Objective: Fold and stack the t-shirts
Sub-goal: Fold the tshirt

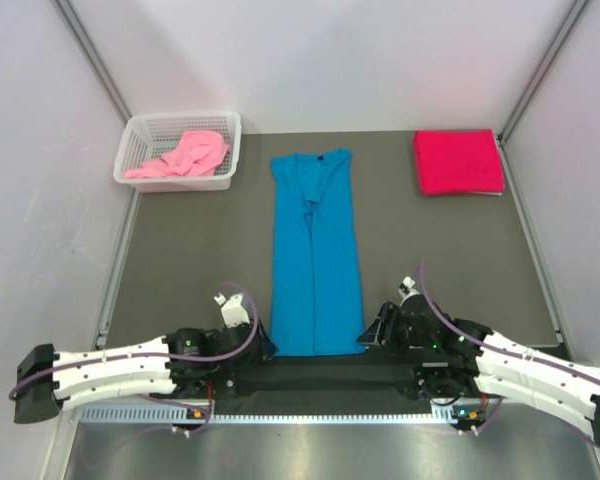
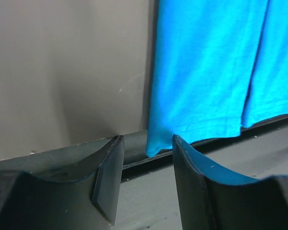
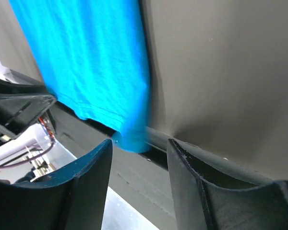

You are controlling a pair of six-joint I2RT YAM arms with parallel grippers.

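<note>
The blue t-shirt (image 1: 316, 255) lay in the middle as a long strip, sides folded in, collar far; the red t-shirt (image 1: 457, 162) sat folded far right, the pink t-shirt (image 1: 185, 155) crumpled in the far-left basket (image 1: 232, 150).

Blue t-shirt (image 1: 316, 255): plain bright blue, dark collar.
Red t-shirt (image 1: 457, 161): plain crimson.
Pink t-shirt (image 1: 185, 156): plain light pink.
Mesh basket (image 1: 138, 140): white, open grid pattern.
Counter (image 1: 180, 260): matte dark grey.
Left claw (image 2: 146, 155) and right claw (image 3: 139, 151): black.
Arms (image 1: 110, 368): white with black joints.
Cables (image 1: 242, 288): translucent purple.

blue t-shirt (image 2: 206, 72): cropped in wrist views | pink t-shirt (image 1: 195, 150): part-hidden by basket (image 1: 180, 183)
</note>
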